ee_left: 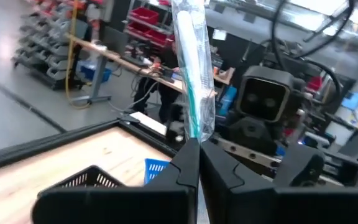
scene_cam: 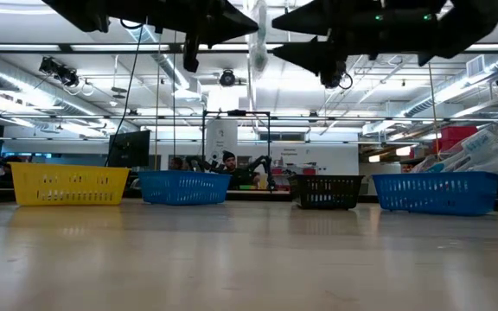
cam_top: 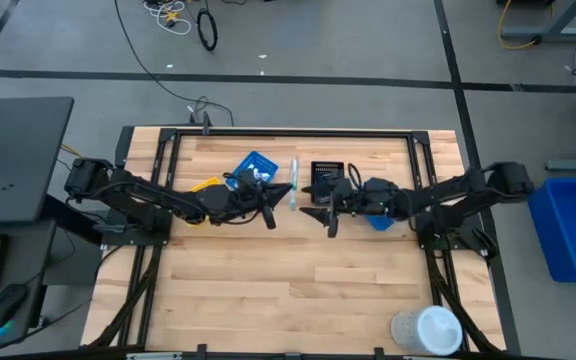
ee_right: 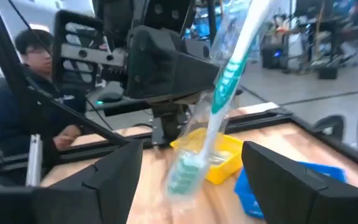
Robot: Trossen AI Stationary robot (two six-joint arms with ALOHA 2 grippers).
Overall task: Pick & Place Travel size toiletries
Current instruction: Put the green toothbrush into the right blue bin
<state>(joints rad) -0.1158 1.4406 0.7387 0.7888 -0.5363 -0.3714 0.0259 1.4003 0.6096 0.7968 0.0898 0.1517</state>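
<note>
A toothbrush in a clear wrapper [ee_left: 194, 74], white with a teal band, is held high over the table's middle by my left gripper [ee_left: 194, 144], which is shut on it. In the high view the toothbrush [cam_top: 294, 185] lies between my left gripper [cam_top: 284, 196] and my right gripper [cam_top: 310, 202]. My right gripper [ee_right: 192, 152] is open; its fingers stand just short of the toothbrush [ee_right: 219, 106] without touching it. More wrapped items stick up out of the blue bin [scene_cam: 478, 151] on the right. My left gripper pinches the toothbrush near its middle between its two fingertips. The rest of the toothbrush sticks out above and below the fingers. It is lifted clear, high above the table [scene_cam: 258, 43].
Along the far half of the table stand a yellow bin [cam_top: 206, 186], a blue bin [cam_top: 254, 166], a black bin [cam_top: 326, 172] and a second blue bin [cam_top: 379, 219] under the right arm. A white lidded container [cam_top: 426, 328] sits at the near right corner. A person [ee_right: 23, 68] sits beyond the table.
</note>
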